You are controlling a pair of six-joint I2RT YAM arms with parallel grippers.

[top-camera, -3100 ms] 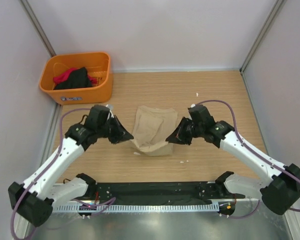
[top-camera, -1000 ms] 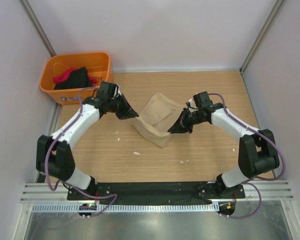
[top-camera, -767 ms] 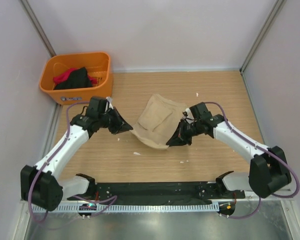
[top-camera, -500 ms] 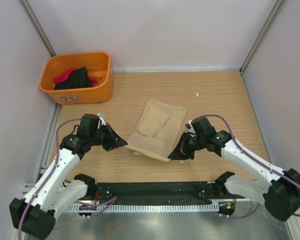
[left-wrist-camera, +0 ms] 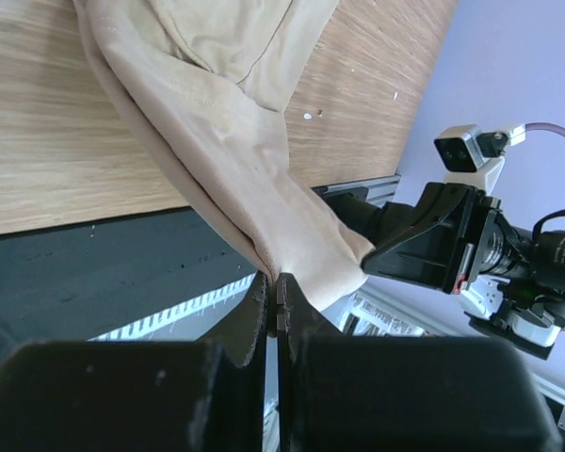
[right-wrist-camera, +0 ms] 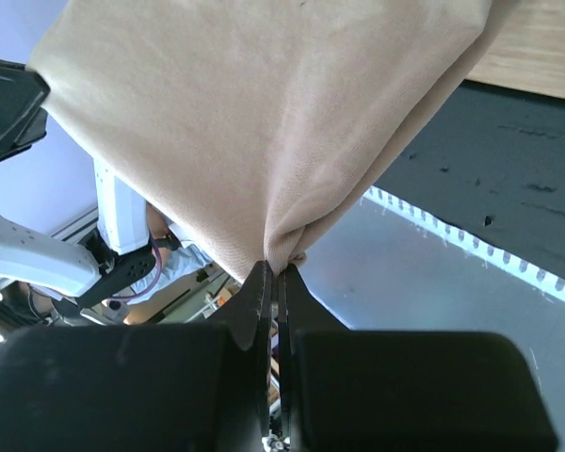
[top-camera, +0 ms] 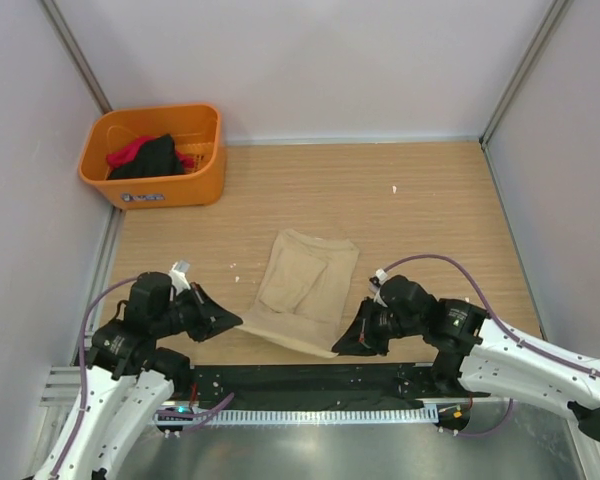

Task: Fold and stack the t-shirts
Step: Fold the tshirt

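A tan t-shirt (top-camera: 302, 290), folded over, hangs between my two grippers with its far end on the wooden table (top-camera: 420, 200). My left gripper (top-camera: 236, 323) is shut on the shirt's near left corner; in the left wrist view the cloth (left-wrist-camera: 235, 132) runs up from the closed jaws (left-wrist-camera: 273, 287). My right gripper (top-camera: 340, 346) is shut on the near right corner; in the right wrist view the cloth (right-wrist-camera: 264, 113) bunches at the jaws (right-wrist-camera: 275, 268). Both grippers are near the table's front edge.
An orange basket (top-camera: 196, 186) stands at the back left with dark and red clothes (top-camera: 148, 155) in it. A black bar (top-camera: 310, 380) and a metal rail run along the front edge. Grey walls close the left, back and right.
Both grippers have pulled the tan shirt from the middle of the table towards the front edge, staying shut on its corners. The shirt now lies nearer and straighter.
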